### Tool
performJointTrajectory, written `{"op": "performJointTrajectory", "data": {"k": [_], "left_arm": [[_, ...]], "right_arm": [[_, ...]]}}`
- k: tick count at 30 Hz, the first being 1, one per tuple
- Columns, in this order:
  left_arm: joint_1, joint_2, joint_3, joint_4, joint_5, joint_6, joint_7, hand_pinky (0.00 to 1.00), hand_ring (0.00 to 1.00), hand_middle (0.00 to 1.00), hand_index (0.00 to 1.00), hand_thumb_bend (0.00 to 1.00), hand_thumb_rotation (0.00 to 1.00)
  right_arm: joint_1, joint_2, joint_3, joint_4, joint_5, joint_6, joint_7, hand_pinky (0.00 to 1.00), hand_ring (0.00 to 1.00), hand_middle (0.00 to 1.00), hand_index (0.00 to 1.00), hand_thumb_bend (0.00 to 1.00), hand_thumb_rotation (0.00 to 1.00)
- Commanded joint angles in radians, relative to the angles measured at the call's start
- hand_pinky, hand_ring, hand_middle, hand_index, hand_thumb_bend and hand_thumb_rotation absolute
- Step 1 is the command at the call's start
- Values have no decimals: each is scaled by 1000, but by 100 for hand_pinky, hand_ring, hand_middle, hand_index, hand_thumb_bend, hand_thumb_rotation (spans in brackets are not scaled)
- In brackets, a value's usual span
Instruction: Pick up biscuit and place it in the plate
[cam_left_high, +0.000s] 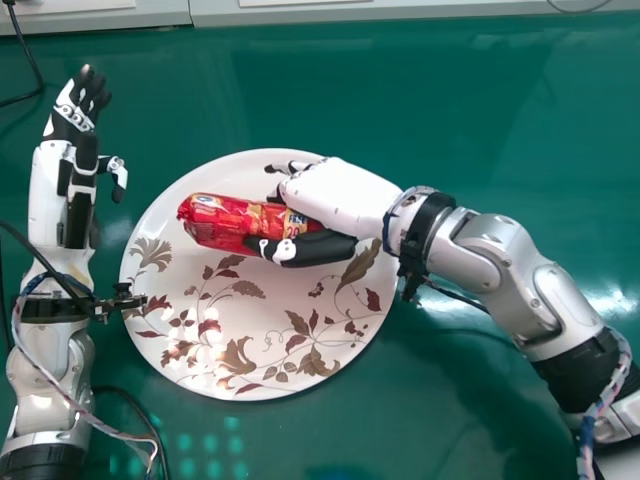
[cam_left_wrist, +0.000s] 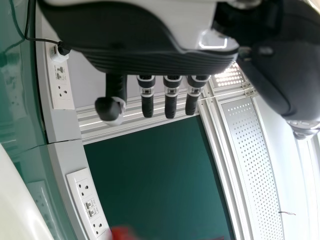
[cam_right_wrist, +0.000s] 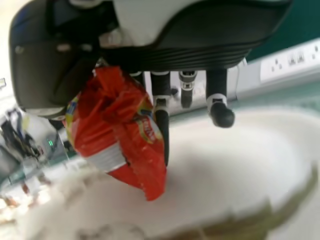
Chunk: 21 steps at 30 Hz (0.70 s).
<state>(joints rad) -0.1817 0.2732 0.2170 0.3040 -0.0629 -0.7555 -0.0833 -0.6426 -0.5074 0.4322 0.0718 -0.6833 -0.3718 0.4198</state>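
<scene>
Above the far half of the plate (cam_left_high: 200, 180), the red biscuit packet (cam_left_high: 225, 222) is pinched by the right hand (cam_left_high: 340, 195). The thumb (cam_left_high: 305, 248) lies along the near side of the packet and the fingers reach past its far side. The packet lies roughly crosswise, with 1 end sticking out of the grasp toward the left arm (cam_left_high: 62, 200). In the right wrist view, the right hand (cam_right_wrist: 190, 45) has the packet between its thumb and fingers, with some of the fingers reaching out apart from it; the wrapper is crumpled and folded at the end. Whether the packet touches the plate, I cannot tell.

The plate is round and pale, printed with brown and dark red leaves and thin curling stems, and it lies on the green desk (cam_left_high: 500, 100). The right arm (cam_left_high: 520, 280) slants in from the near right.

Beside the plate on the left, the left hand (cam_left_high: 72, 125) holds nothing. It points toward the far edge of the desk, its thumb standing out toward the plate side. In the left wrist view, the left hand (cam_left_wrist: 160, 55) has its fingers straight and slightly spread. A black cable (cam_left_high: 40, 80) curves near it on the desk. Beyond are 2 white socket panels (cam_left_wrist: 89, 202), 1 of them beside a black plug (cam_left_wrist: 63, 48).
</scene>
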Motion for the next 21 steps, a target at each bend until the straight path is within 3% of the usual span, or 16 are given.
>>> {"op": "performJointTrajectory", "data": {"k": [1,12,14,16,18,19,20,21], "left_arm": [[69,-37,-12,78,7,-1,0,0,100,100,100,100,87],[82,-43,-12,57,4,10,3,0,100,100,100,100,86],[84,-43,-13,55,6,11,3,0,100,100,100,100,86],[84,-45,-13,55,4,13,3,0,100,100,100,100,87],[82,-44,-14,59,5,9,2,0,100,100,100,100,86],[81,-42,-14,61,9,8,3,0,100,100,100,100,87],[81,-42,-14,61,10,7,3,0,100,100,100,100,87],[81,-42,-15,61,7,7,0,0,100,100,100,100,87]], "right_arm": [[-28,13,28,54,-35,-12,0,10,38,42,51,51,0],[-55,29,30,180,-71,-45,-118,7,42,49,47,51,0],[-49,27,22,182,-66,-54,-146,13,38,44,52,51,0],[-49,15,16,183,-49,-70,-143,28,45,47,52,51,0],[-52,0,14,194,-34,-106,-148,44,57,63,71,76,32],[-53,-7,12,202,-30,-127,-156,50,64,71,79,85,44],[-54,-13,11,209,-30,-143,-164,56,72,80,87,94,58],[-54,-17,10,213,-33,-154,-172,60,77,86,92,97,65]]}}
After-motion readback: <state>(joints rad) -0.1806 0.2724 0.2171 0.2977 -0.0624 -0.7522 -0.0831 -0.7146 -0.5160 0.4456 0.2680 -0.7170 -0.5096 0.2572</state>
